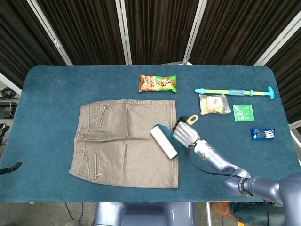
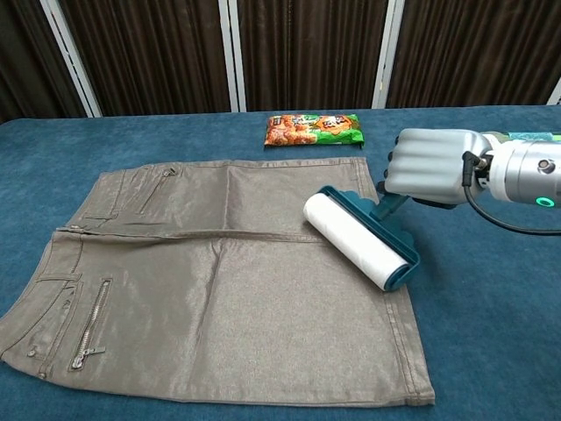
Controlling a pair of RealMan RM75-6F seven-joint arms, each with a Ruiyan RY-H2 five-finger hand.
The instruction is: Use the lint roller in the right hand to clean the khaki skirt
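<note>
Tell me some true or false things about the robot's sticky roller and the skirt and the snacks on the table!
1. The right hand holds the lint roller. True.
2. The lint roller is on the zipper side of the khaki skirt. False: it sits by the skirt's right edge, away from the zippers.
3. An orange and green snack bag lies beyond the skirt. True.
4. The snack bag is lying on top of the skirt. False: it rests on the blue table, apart from the skirt.
5. The left hand is pressing the skirt flat. False: the left hand is held up at the far left, away from the skirt.
</note>
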